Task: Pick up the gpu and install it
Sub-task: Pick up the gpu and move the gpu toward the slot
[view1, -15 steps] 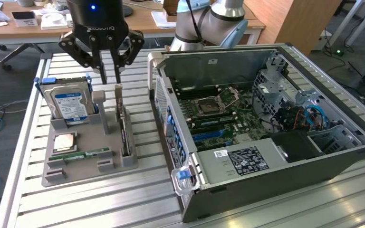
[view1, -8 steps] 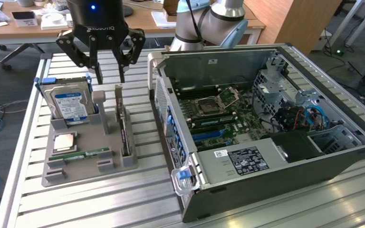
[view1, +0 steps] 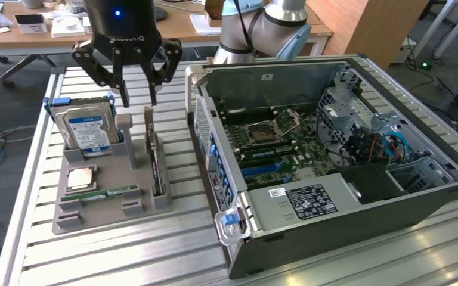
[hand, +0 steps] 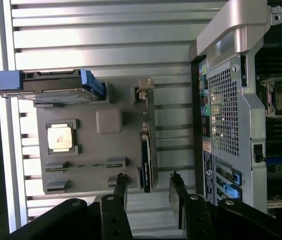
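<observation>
Poised for pick-up with fingers (hand: 120,190) spread, empty, above the gpu (hand: 147,155) standing on edge at the holder (view1: 114,174) side on the exterior view's right, beside the case (view1: 356,233); likely calls for descending squarely astride it.

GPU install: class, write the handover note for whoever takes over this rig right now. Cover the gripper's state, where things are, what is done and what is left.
Gripper: open, holding nothing, hovering over the GPU.
GPU: standing on edge in a slot of the grey holder, on the side nearest the PC case.
Case: open, with the motherboard exposed.
Done: nothing that shows; the GPU is not yet lifted.
Left: the whole job, pick-up and install.
</observation>
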